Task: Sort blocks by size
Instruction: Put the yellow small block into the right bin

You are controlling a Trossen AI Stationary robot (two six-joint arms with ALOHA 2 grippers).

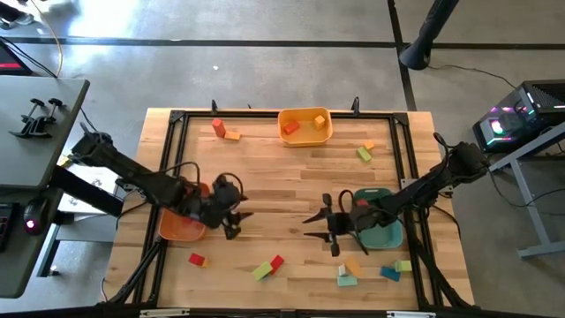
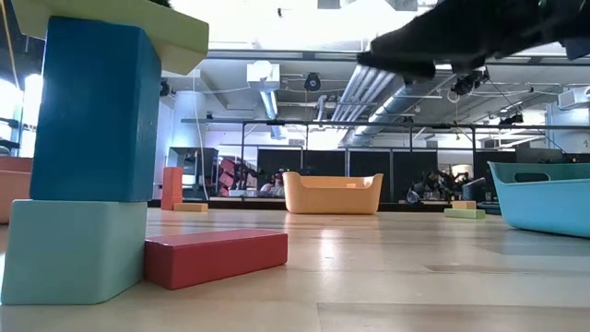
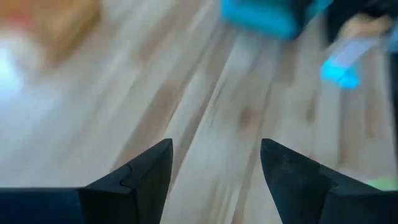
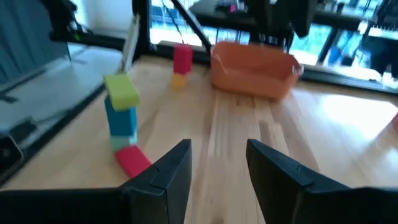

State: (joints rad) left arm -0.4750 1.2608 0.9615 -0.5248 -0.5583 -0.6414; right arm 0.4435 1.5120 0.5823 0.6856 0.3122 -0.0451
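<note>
Your left gripper (image 1: 237, 215) and right gripper (image 1: 320, 226) hang parted and empty over the table's (image 1: 282, 177) bare middle. Three trays; blocks (image 1: 269, 267) scatter along its near and far edges.

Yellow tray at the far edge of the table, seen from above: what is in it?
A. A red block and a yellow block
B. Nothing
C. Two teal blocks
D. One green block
A: in the high view the yellow tray holds a red block and a yellow block.
</note>
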